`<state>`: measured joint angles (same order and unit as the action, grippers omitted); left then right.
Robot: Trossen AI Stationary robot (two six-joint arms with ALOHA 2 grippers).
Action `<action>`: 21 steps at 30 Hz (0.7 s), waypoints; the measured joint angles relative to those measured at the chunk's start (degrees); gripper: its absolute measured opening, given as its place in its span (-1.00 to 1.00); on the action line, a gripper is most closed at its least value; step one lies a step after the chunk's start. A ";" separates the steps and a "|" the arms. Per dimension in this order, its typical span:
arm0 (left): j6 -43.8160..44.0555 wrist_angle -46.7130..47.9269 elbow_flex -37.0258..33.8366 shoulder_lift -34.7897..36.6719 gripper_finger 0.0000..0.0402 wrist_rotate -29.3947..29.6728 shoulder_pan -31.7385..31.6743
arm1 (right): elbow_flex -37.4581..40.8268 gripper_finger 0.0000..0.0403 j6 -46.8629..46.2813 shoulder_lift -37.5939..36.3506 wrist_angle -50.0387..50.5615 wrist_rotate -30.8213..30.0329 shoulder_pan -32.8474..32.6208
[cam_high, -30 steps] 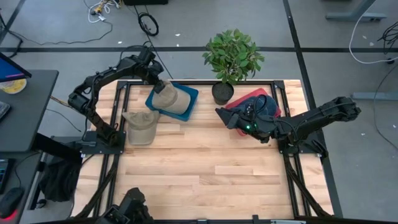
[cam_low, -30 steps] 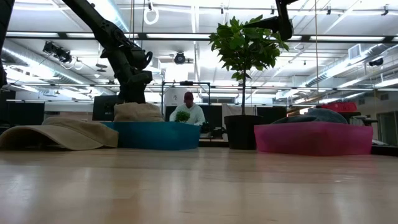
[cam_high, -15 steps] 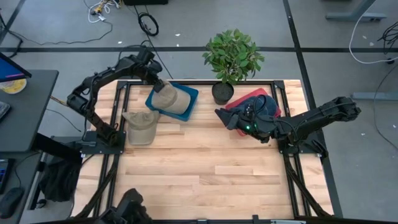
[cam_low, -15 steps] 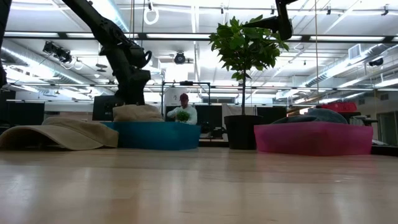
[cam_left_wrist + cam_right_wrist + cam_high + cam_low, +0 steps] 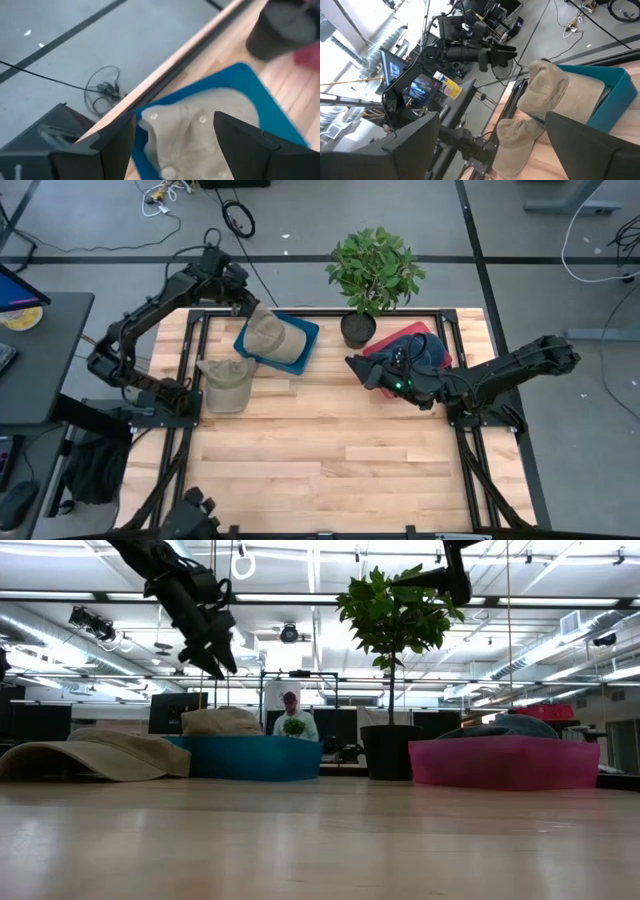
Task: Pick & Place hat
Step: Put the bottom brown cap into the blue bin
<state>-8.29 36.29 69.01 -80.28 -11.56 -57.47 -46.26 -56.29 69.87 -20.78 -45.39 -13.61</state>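
Note:
A tan hat (image 5: 272,338) lies in the blue tray (image 5: 308,330) at the table's far left; in the left wrist view this hat (image 5: 200,135) fills the tray (image 5: 250,80). A second tan hat (image 5: 225,383) lies flat on the table beside the tray, nearer the left edge. My left gripper (image 5: 247,302) hangs open above the tray's far-left corner, well clear of the hat (image 5: 222,721). My right gripper (image 5: 358,366) stands open and level in front of the pink tray (image 5: 395,340), with nothing between its fingers.
A potted plant (image 5: 372,270) stands at the far edge between the two trays. The pink tray holds a dark blue hat (image 5: 425,350). The bare wooden tabletop (image 5: 330,450) spreads across the near half. A person (image 5: 291,715) sits in the room beyond the table.
My left gripper has risen from just over the hat in the blue tray, and it now hangs well above it, a little farther toward the table's far left. The hat stays in the tray.

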 joint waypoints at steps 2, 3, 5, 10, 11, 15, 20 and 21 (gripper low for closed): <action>1.30 -0.54 0.02 0.16 0.35 -2.83 0.20 | 0.00 0.82 0.00 0.00 0.44 -0.02 0.00; 1.86 -0.54 0.02 0.14 0.35 -5.11 0.45 | 0.00 0.82 0.00 0.00 0.77 -0.01 0.00; 2.47 -0.41 -0.02 0.14 0.35 -7.34 1.28 | 0.00 0.82 -0.01 0.00 1.19 -0.01 0.00; 2.61 -1.56 -1.54 -1.84 0.33 -4.40 3.56 | 0.00 0.82 -0.02 0.00 1.31 0.01 0.02; 2.72 -2.14 -1.88 -2.37 0.31 -3.51 3.53 | 0.00 0.82 -0.02 0.00 1.32 -0.02 0.02; 2.73 -2.16 -3.81 -5.97 0.24 1.51 3.27 | 0.00 0.82 -0.21 0.00 1.31 0.00 0.02; 3.52 -3.63 -6.44 -9.00 0.14 3.47 2.13 | 0.00 0.82 -0.22 0.00 1.23 0.01 0.02; 3.57 -3.80 -7.05 -9.52 0.13 3.53 2.01 | 0.00 0.82 -0.22 0.00 1.23 0.15 0.02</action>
<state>-4.72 32.49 61.96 -89.80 -8.03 -55.45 -46.26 -56.51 69.87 -19.55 -45.24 -13.58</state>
